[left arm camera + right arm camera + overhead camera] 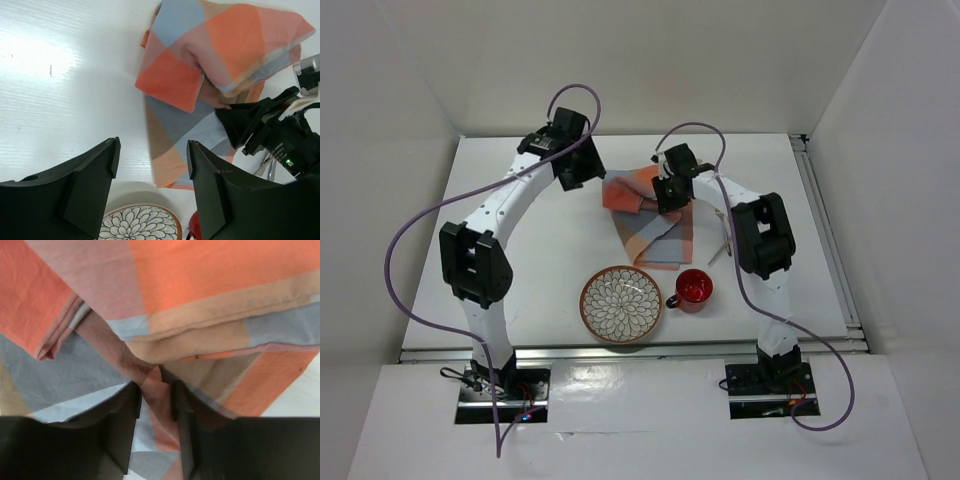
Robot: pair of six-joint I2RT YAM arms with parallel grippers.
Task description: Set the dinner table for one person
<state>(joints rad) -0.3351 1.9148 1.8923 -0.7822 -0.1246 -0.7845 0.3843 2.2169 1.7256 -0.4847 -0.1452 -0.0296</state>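
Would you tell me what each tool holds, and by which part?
The right tool pinches a raised fold of the checked placemat; the left tool holds nothing.

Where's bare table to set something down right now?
Bare on the table: far-right corner behind the right arm, and the gap between left arm and plate. Crowded: centre, where placemat, plate, mug and right hand bunch.

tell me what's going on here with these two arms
The right gripper is pinched on a fold of the orange-and-blue checked placemat, which lies crumpled and partly folded over in the middle of the white dinner table. The left gripper hangs open near the cloth's edge, holding nothing. A patterned plate and a red mug sit side by side nearer the arms' bases.
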